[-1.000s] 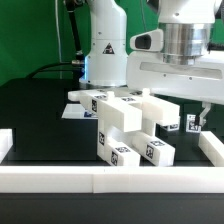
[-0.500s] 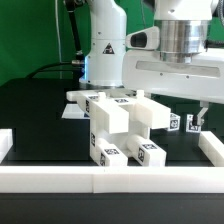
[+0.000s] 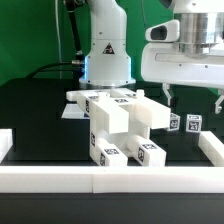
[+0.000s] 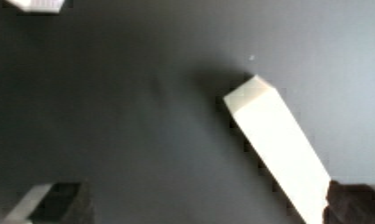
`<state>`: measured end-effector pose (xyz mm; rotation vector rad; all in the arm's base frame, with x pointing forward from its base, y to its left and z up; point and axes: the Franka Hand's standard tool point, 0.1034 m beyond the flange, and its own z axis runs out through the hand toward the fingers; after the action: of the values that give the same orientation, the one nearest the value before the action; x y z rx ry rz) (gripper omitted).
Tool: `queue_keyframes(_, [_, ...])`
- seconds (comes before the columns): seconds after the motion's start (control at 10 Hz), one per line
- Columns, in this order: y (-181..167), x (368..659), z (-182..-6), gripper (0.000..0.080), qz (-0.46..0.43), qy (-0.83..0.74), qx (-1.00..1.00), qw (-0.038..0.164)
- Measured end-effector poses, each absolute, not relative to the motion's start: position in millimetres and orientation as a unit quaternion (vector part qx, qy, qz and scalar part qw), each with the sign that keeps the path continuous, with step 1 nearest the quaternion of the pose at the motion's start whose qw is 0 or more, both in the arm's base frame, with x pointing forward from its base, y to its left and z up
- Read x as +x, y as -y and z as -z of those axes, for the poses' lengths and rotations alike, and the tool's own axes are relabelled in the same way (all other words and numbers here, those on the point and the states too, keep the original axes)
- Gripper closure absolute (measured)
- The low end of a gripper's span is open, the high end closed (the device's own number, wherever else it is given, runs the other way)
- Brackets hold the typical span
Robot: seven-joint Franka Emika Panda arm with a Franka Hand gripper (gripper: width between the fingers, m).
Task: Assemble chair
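Claw [image 3: 195, 99] hangs wide open, holding nothing, near small posts [image 3: 194, 123] beside chair [image 3: 120, 125].

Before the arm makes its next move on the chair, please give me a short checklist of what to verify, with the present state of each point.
1. Gripper open and empty: ok, the jaws stand wide apart with nothing between them.
2. Gripper clear of the chair: ok, it hangs above the table on the exterior view's right and touches nothing.
3. Small posts upright and apart from each other: ok.
4. Chair standing behind the border rail: ok.
5. Chair joints fully seated: cannot tell.
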<state>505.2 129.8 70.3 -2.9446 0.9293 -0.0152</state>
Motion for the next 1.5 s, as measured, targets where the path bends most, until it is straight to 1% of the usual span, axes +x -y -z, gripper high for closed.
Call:
queue_keyframes(0.3, [-130.4, 504.1, -68.4, 0.015, 0.007, -0.292, -0.956, 0.026])
queue_keyframes(0.7, [-157.3, 476.1, -57.9, 0.015, 0.013, -0.261, -0.965, 0.024])
queue_keyframes(1.1, [-157.4, 475.8, -57.9, 0.015, 0.012, -0.27, -0.963, 0.026])
queue_keyframes(1.3, [-167.6, 466.8, -54.1, 0.015, 0.023, -0.202, -0.979, 0.023])
queue_keyframes(1.5, [-168.3, 465.8, -54.0, 0.015, 0.025, -0.165, -0.986, 0.024])
